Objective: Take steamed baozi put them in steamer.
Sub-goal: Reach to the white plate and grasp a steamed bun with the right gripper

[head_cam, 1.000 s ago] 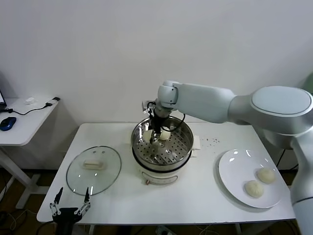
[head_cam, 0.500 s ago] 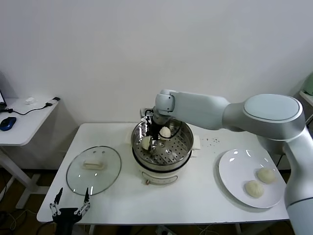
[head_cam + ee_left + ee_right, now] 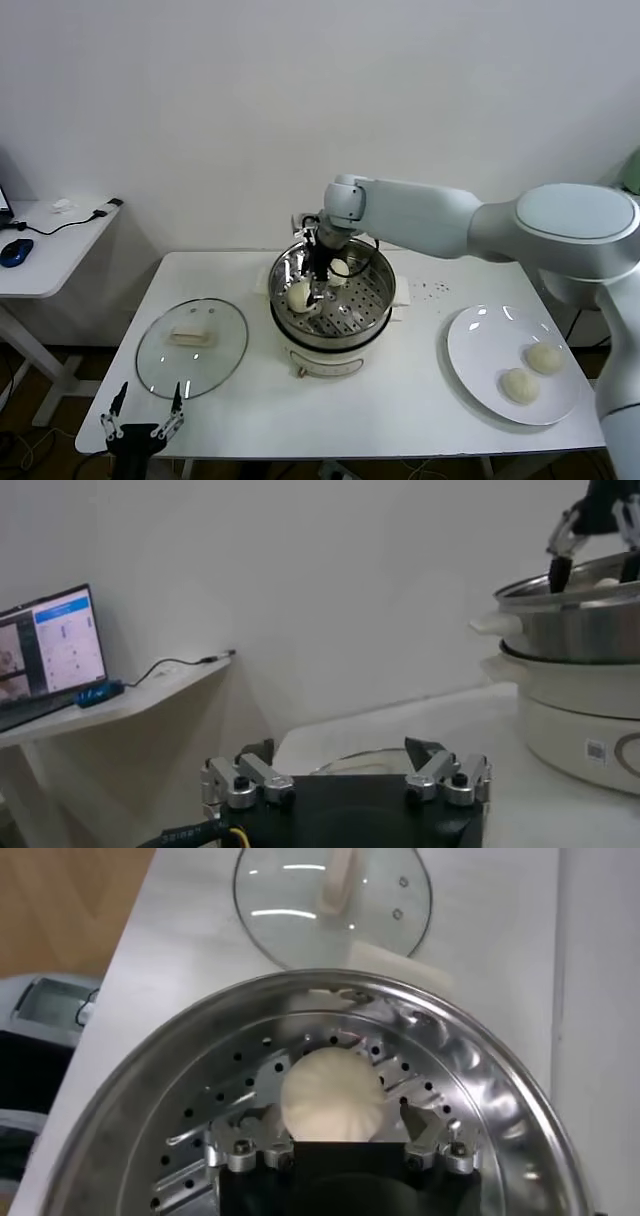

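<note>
The steamer [image 3: 372,318] stands mid-table, a shiny perforated basket on a cream pot base. My right gripper [image 3: 317,288] reaches down into it. In the right wrist view its fingers [image 3: 425,1133] are spread, and a baozi [image 3: 330,1096] rests on the perforated floor between them, with a gap on one side. In the head view this baozi [image 3: 299,295] lies at the basket's left, and a second baozi [image 3: 339,268] lies behind it. Two more baozi [image 3: 545,358] [image 3: 519,385] lie on the white plate [image 3: 480,345] at the right. My left gripper [image 3: 143,412] is parked open at the table's front left.
The glass lid [image 3: 192,345] with its cream handle lies flat on the table left of the steamer. It also shows in the right wrist view [image 3: 335,898]. A side desk with a mouse [image 3: 15,250] stands far left. Dark specks [image 3: 432,290] dot the table beside the steamer.
My right gripper has opened wider in the basket's left side. The baozi at its fingers now lies on the basket floor. The left arm has not moved.
</note>
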### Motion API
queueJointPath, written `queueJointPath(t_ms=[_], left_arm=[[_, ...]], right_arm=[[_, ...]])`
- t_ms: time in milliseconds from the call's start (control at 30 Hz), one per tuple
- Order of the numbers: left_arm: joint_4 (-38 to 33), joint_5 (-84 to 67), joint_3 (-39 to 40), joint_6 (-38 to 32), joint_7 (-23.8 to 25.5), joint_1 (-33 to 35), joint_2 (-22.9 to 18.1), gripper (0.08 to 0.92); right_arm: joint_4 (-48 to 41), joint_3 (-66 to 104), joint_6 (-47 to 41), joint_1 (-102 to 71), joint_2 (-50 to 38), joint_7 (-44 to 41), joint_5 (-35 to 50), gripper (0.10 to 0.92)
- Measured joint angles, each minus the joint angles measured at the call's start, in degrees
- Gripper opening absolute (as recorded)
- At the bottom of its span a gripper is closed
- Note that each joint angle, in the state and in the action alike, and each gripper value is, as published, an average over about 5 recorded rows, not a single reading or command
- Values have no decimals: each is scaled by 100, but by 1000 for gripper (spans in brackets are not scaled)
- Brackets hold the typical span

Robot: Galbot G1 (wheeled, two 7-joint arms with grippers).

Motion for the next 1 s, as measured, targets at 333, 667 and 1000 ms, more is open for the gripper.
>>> queueJointPath(t_ms=[333, 667, 1000], left_arm=[[-3, 46, 65, -1, 9, -21, 5, 823], [-14, 124, 112, -21, 12, 65, -16, 823], [-28, 163, 150, -34, 63, 52, -83, 823]], right_arm=[[1104, -522, 187, 1036, -1407, -354, -145, 823], [2010, -373, 331, 830, -3381, -599, -1415, 823], [2073, 1095, 538, -1138, -4805, -656, -2857, 823]])
